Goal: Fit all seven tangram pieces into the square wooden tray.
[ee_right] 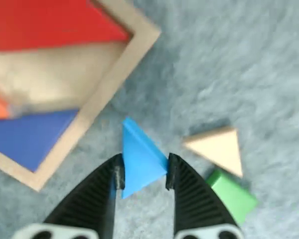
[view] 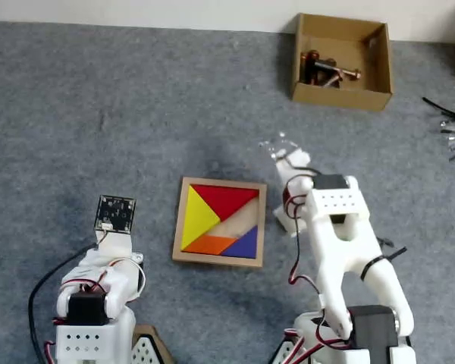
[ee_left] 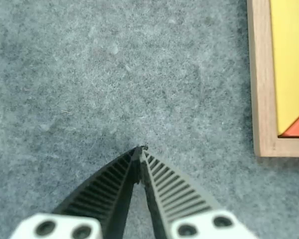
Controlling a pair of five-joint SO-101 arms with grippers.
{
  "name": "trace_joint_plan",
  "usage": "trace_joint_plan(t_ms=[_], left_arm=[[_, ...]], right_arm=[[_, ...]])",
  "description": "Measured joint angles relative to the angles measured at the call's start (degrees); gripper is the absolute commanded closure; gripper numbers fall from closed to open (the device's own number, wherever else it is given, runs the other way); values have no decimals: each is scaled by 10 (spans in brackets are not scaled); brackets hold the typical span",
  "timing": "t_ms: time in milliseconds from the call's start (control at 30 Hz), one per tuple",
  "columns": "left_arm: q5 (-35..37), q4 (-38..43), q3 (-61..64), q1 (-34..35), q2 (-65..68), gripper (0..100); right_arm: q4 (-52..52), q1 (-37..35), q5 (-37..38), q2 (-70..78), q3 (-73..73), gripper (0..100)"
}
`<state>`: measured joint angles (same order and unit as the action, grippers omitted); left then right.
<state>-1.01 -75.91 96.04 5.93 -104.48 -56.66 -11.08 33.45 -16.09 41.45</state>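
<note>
The right gripper (ee_right: 143, 169) is pinching a light blue triangle (ee_right: 139, 154) between its two fingers. The piece is held above the grey tabletop (view: 98, 114), just outside the tray (ee_right: 114, 84). The tray's edge is very close to this gripper on one side. On the gripper's other side, just beside it, lie a tan triangle (ee_right: 217, 149) and a green piece (ee_right: 231, 194). These two touch or almost touch each other.

Inside the tray are a red triangle (view: 226, 199), a yellow triangle (view: 197, 216), an orange piece (view: 211, 244) and a dark blue triangle (view: 244, 243). Some bare wood shows between the red and dark blue ones.

The left gripper (ee_left: 140, 148) has its fingers pressed together with nothing between them. It points down at the tabletop. The tray is near it, on the side toward the other arm.

A cardboard box (view: 337, 97) sits well away from both grippers, out past the right one.
</note>
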Motion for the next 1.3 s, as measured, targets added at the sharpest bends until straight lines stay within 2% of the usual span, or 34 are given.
trace_joint_plan(t_ms=[333, 467, 600, 733, 867, 967, 1300], left_arm=[[0, 0, 0, 0, 0, 995], [0, 0, 0, 0, 0, 995], [0, 0, 0, 0, 0, 995], [0, 0, 0, 0, 0, 995], [0, 0, 0, 0, 0, 995], [0, 0, 0, 0, 0, 995], [0, 0, 0, 0, 0, 995]], right_arm=[[0, -148, 0, 0, -56, 994], [0, -187, 49, 0, -56, 994], [12, -202, 101, 0, -56, 993], [54, -216, 122, 9, -56, 993], [62, -229, 144, 80, -52, 993], [68, -237, 151, 130, -60, 992], [36, -251, 156, 135, -79, 985]])
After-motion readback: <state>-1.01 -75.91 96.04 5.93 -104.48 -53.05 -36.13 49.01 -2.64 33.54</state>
